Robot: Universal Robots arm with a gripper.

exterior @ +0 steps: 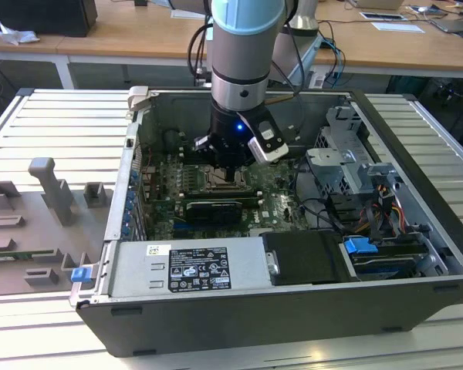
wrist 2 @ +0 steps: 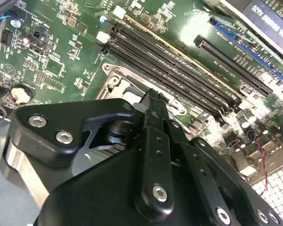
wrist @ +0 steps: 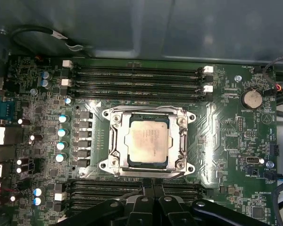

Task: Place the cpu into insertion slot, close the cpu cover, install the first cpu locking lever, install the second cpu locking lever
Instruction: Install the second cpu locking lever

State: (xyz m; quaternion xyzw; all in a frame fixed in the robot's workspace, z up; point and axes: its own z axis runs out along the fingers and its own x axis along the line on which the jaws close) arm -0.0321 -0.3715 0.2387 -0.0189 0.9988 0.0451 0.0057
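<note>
So I'm looking down into the open PC case (exterior: 239, 324) in the exterior view, and the arm (exterior: 245, 62) is hanging straight down from the top centre of the frame, with the gripper (exterior: 230, 176) sitting low over the motherboard (exterior: 278, 204), right around the middle of the picture.

In the first wrist view, the cpu (wrist: 147, 140) is lying dead centre of the frame, pale silvery face up, looking flat inside the insertion slot (wrist: 130, 163). The cpu cover (wrist: 114, 136) is framing it on all sides, with the chip showing through the cut-out. I can't tell from here whether the locking levers are latched. Rows of long black memory slots (wrist: 137, 80) are running above the socket and more are running below it, just over the gripper's black linkage (wrist: 146, 212) poking in along the bottom edge.

In the second wrist view, the gripper body is hogging the lower half of the frame, and its fingers (wrist 2: 153, 106) are looking pressed together, tips meeting at the socket frame's (wrist 2: 114, 75) edge. I'm not seeing anything pinched between them, so I'm calling the claw clenched on nothing. The coin battery (wrist 2: 20, 95) is sitting at the left edge there.
</note>
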